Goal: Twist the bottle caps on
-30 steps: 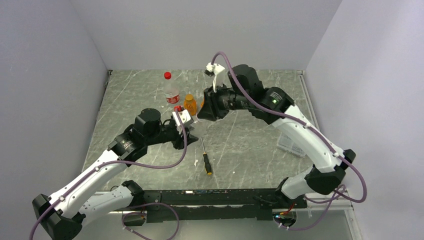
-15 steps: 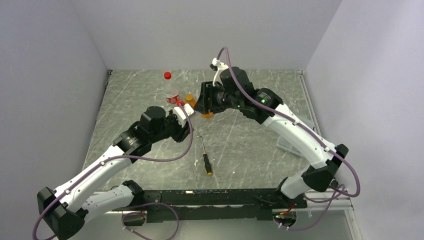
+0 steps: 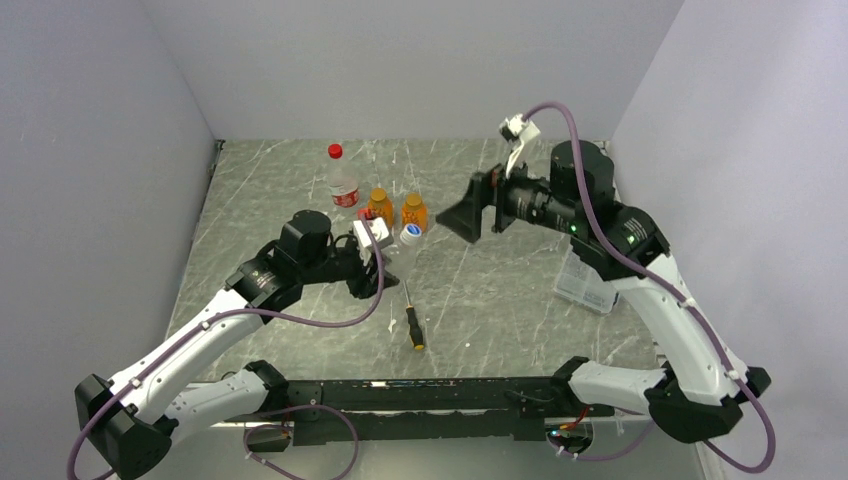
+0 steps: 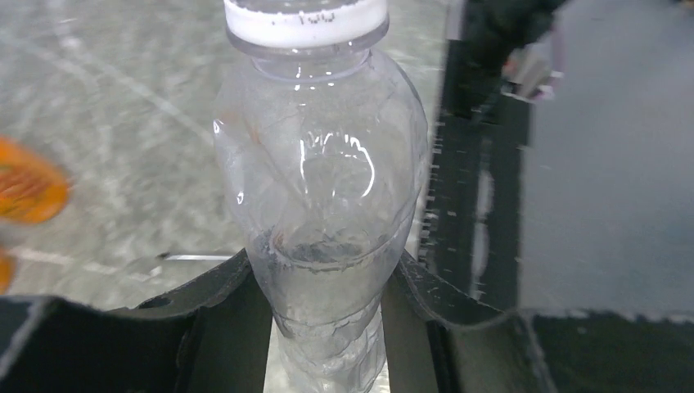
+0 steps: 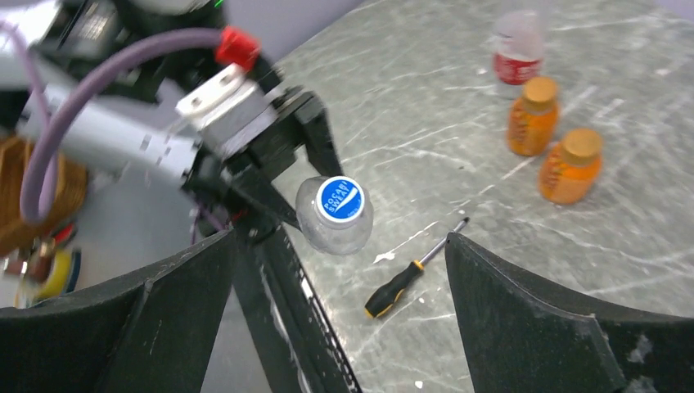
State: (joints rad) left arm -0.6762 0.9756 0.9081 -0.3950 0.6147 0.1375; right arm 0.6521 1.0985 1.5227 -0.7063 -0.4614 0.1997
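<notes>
The main risk lies in the grip: the left gripper (image 3: 392, 262) is clamped on the lower body of the small clear bottle (image 4: 319, 205), and that wall looks thin and creased, so any twist applied at the top could turn the whole bottle between the fingers or crush it instead of tightening anything. The bottle is held tilted, its top leaning to the right, so a cap that is only loosely seated could work off and drop to the table (image 3: 500, 300). Whether the blue-and-white cap (image 5: 340, 199) is fully threaded I cannot tell. The right gripper (image 3: 447, 214) stands wide open and holds nothing, well apart to the right of the bottle and facing it; if it comes in for another turn off-centre, a finger could strike the cap's side and knock the bottle askew. The left arm also works near the two amber bottles (image 3: 379, 207), which stand upright just beyond it, so a swing to the far side could topple them. The held bottle is transparent, bulbous and seemingly empty, with glints on its dented shoulders; its cap is a white ring around a blue centre with white lettering. It sits left of centre, with the screwdriver (image 3: 411, 317) lying on its near side and the tall clear bottle (image 3: 342, 185), red-capped, farther left.
</notes>
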